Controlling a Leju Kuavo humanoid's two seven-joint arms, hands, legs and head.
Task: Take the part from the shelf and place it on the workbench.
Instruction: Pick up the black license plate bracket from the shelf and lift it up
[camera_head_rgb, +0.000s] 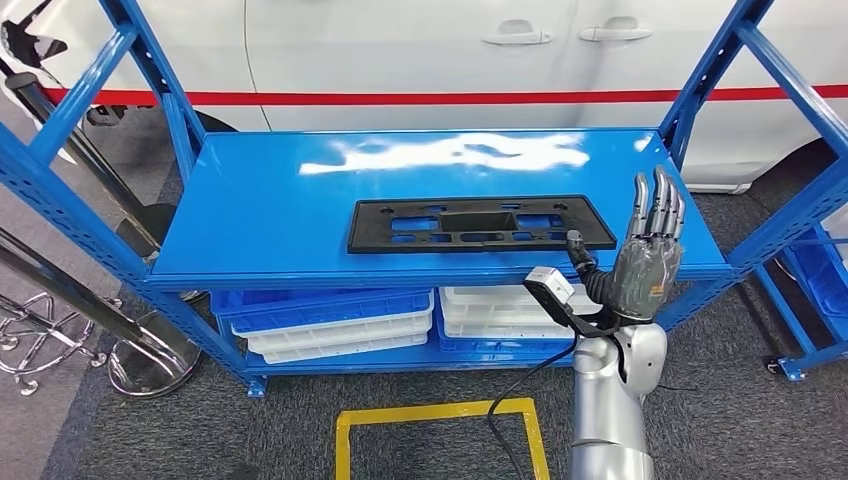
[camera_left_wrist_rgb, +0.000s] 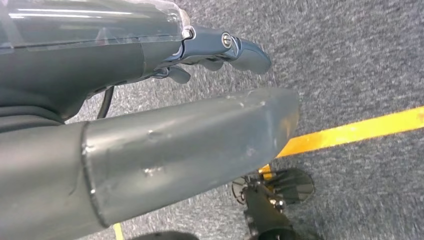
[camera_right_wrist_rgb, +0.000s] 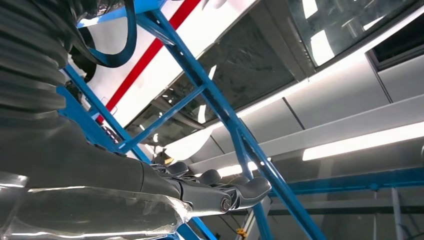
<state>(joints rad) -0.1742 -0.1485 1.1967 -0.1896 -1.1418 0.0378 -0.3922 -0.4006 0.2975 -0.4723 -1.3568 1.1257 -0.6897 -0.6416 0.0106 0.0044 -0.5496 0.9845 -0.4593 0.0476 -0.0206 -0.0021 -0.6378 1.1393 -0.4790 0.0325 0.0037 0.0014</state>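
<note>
Flat black plastic part (camera_head_rgb: 480, 224), a long rectangular frame with cut-out slots, lying flat on the top board of the blue metal shelf (camera_head_rgb: 260, 215), near the front edge and right of centre. Nothing touches it. The right hand (camera_head_rgb: 648, 255) is raised at the shelf's front edge, just beside the part's right end, fingers (camera_head_rgb: 657, 205) straight, pointing upward and close together, palm empty; this reads as an approach posture ahead of a grasp, which has not yet begun. In the left wrist view the left hand (camera_left_wrist_rgb: 150, 95) hangs over grey carpet and a yellow floor line (camera_left_wrist_rgb: 350, 132), fingers loosely extended, holding nothing, probably kept clear of the reach. Below the top board, stacked white and blue plastic bins (camera_head_rgb: 330, 320) occupy the lower level. A white car body with a red stripe (camera_head_rgb: 420, 60) stands behind the shelf.
</note>
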